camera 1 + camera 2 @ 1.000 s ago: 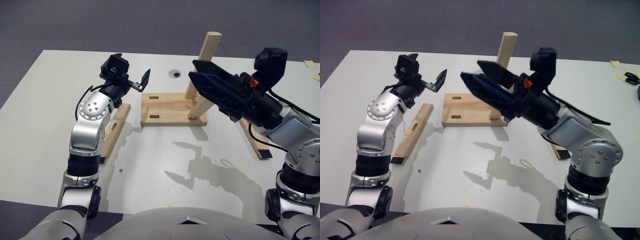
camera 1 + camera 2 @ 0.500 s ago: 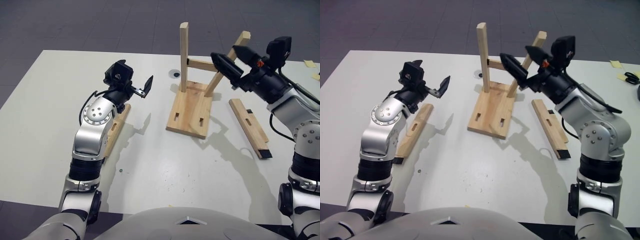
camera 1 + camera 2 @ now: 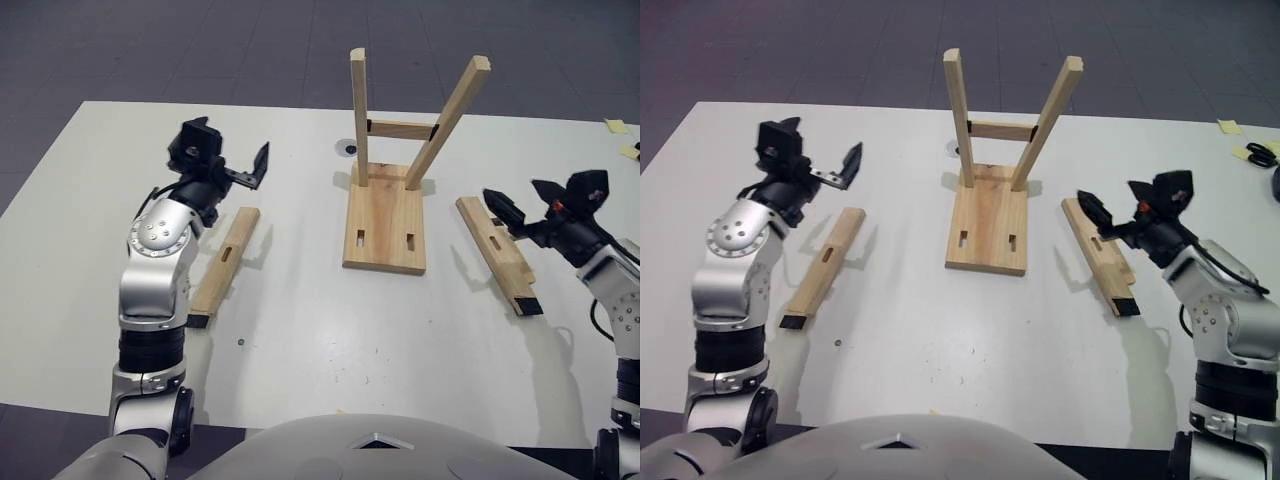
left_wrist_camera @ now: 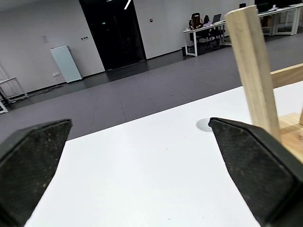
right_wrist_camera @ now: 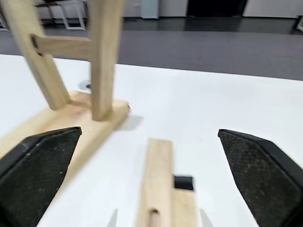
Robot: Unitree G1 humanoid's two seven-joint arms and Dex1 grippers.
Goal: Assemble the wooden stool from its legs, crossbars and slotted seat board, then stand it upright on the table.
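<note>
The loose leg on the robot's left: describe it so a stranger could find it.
On the white table, find the seat board with two standing legs. The loose leg lies flat to its left, slotted mid-length, dark-capped at the near end, alone on that side.

Silver segmented arms [image 3: 150, 285] with round screw-dotted elbows [image 3: 158, 228] end in black wedge-shaped fingers [image 3: 262, 161].

Left gripper [image 4: 140, 123]: two black fingers [image 4: 33, 161], spread wide apart, over a white table [image 4: 142, 189]. Wooden leg [image 4: 251, 71]: upright, joined to a crossbar [image 4: 289, 75], seat board [image 4: 289, 132] at its foot. Round disc [image 4: 206, 124]: set in the tabletop, near the leg.
</note>
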